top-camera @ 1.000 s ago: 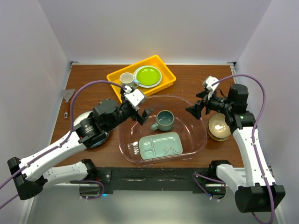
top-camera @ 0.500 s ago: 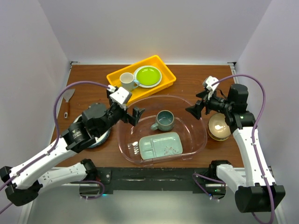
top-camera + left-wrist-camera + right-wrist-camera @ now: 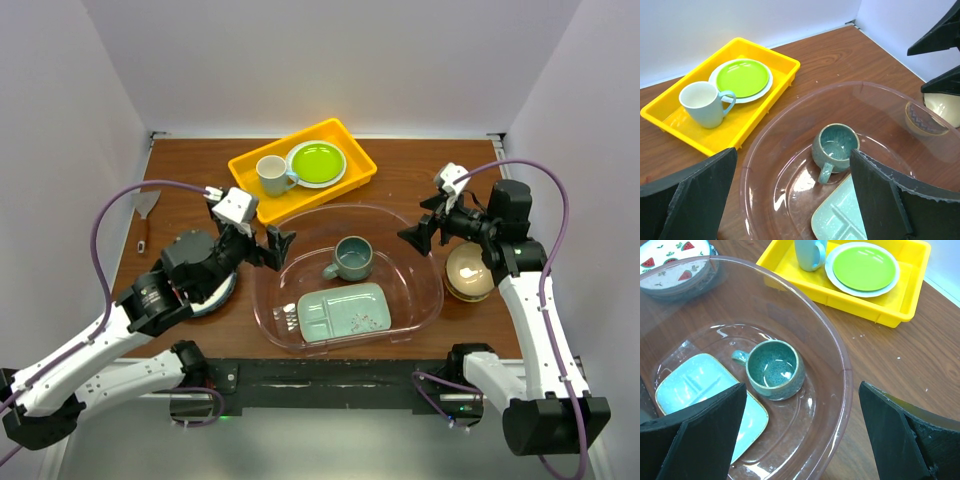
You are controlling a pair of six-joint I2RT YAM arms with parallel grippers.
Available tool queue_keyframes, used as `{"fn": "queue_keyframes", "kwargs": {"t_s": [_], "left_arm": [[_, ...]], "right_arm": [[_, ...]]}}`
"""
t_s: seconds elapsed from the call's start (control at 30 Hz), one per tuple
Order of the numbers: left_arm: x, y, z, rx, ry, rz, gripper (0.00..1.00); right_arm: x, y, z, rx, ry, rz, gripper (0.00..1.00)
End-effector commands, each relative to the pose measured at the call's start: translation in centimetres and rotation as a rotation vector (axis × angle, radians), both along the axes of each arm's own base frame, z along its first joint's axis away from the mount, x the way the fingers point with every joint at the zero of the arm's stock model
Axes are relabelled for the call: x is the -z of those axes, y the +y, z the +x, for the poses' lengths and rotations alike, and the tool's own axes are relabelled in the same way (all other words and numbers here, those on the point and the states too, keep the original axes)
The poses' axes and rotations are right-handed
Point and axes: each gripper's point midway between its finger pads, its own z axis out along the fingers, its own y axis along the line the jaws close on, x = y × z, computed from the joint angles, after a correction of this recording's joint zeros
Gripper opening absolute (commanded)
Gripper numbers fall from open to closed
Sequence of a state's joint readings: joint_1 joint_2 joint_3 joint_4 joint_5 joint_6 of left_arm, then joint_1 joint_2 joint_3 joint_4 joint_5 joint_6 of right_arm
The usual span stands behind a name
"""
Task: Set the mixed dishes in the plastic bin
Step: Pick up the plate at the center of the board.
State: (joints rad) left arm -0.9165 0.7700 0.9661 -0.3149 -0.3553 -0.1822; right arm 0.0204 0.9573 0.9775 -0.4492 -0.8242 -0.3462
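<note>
A yellow tray [image 3: 345,143] holds a white mug [image 3: 270,174] and lime-green plate [image 3: 317,162].

Field note for you: this reads as a robotics lab test cell, not a home kitchen. Plain pale walls [image 3: 330,60] close off the top, left and right of the overhead view, making a booth around a single wooden tabletop [image 3: 400,165]. Along the bottom edge a black mounting rail [image 3: 330,372] carries the bases of the left arm [image 3: 130,320] and right arm [image 3: 530,300], each trailing a loose purple cable [image 3: 505,162]. The domestic touch is staged crockery: a lime-green plate [image 3: 316,163] in a yellow tray [image 3: 332,127] at upper centre, and a dark teal mug [image 3: 352,258] in a plastic bin [image 3: 400,260] at centre.
</note>
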Motion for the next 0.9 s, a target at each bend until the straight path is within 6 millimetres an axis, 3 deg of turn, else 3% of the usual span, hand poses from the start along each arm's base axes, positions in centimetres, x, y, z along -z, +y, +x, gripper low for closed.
{"fn": "queue_keyframes", "kwargs": {"t_s": [0.0, 0.6, 0.87], "left_arm": [[0.0, 1.0, 0.4, -0.065, 0.008, -0.036, 1.0], [1.5, 4.1, 1.4, -0.233, 0.041, -0.037, 1.0], [2.3, 6.0, 2.9, -0.335, 0.069, -0.028, 1.0]], "right_arm": [[-0.8, -0.2, 0.4, 0.004, -0.039, -0.011, 0.99], [-0.8, -0.2, 0.4, 0.002, -0.039, -0.01, 0.99], [-0.8, -0.3, 0.4, 0.005, -0.04, -0.011, 0.99]]}}
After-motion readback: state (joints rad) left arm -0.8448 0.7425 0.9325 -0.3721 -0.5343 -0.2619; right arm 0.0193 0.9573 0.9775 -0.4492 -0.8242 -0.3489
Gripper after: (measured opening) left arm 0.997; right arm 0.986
